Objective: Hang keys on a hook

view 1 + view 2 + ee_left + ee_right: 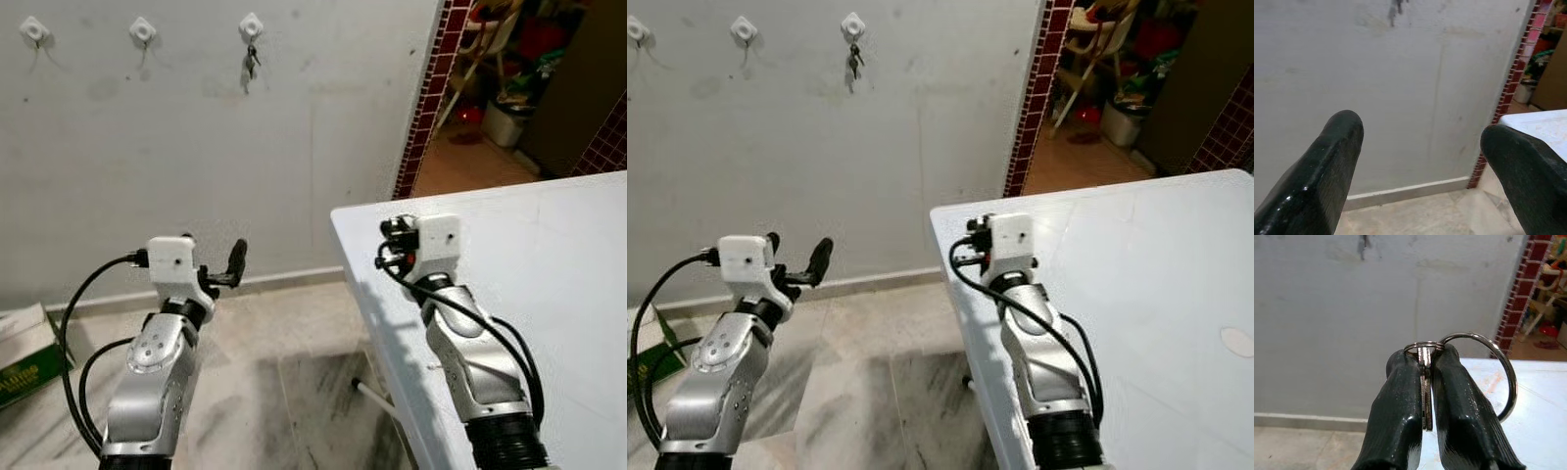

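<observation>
We see a flat silver key on a thin steel ring (1476,369) clenched between the two black fingers of our right gripper (1425,396), held above the far left corner of the white table (549,255). Our left gripper (1420,166) hangs released over the marble floor (284,372). Ahead, three white wall hooks (142,30); another dark key bunch (251,65) hangs on the rightmost

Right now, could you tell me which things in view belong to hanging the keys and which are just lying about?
Belongs to the job:
- key on its ring, pinched in the right gripper
- three wall hooks: two bare, one already holding keys

Just about:
- white table
- green box on the floor
- left gripper, open and empty
</observation>
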### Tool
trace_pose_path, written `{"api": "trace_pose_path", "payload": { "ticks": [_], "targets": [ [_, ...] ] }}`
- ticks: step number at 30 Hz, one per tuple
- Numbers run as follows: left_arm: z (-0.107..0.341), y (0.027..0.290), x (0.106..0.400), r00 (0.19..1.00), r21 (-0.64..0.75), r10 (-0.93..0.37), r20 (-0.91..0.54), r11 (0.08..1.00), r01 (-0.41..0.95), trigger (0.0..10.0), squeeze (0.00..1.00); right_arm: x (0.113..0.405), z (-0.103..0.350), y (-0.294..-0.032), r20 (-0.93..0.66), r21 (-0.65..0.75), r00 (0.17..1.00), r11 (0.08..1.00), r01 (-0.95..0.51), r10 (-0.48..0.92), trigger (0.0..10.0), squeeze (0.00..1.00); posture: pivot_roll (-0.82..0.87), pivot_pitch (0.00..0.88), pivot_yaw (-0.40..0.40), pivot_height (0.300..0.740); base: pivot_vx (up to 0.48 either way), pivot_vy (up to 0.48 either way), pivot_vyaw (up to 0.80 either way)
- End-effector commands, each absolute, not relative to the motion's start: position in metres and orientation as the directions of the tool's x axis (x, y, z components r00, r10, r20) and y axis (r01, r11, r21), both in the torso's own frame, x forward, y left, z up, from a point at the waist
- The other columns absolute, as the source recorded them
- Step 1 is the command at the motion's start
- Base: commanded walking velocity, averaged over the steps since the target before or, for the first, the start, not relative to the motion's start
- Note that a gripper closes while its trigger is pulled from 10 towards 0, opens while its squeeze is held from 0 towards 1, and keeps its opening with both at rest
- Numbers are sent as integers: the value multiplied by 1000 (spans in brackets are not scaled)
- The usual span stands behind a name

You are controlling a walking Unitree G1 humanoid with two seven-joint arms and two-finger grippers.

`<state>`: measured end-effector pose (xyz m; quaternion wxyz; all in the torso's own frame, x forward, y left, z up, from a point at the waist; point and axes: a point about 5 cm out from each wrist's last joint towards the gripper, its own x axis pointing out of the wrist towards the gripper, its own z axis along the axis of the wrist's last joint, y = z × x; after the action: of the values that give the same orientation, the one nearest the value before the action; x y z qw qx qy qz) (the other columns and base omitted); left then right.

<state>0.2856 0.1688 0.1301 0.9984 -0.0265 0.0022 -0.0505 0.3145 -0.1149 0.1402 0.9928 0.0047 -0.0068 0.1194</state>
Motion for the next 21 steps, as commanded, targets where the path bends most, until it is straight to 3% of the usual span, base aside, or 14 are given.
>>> {"api": "trace_pose_path", "payload": {
  "ticks": [1,21],
  "targets": [
    [129,174,287,997,-45,-78,-17,996,77,10000,0,316,144,-109,31,1,965,966,-260,260,10000,0,67,0,-17,740,0,480,0],
    [130,174,294,995,-23,-98,-21,995,97,10000,0,319,146,-108,52,3,967,968,-250,250,10000,0,72,0,8,740,0,480,0]
  ]
}}
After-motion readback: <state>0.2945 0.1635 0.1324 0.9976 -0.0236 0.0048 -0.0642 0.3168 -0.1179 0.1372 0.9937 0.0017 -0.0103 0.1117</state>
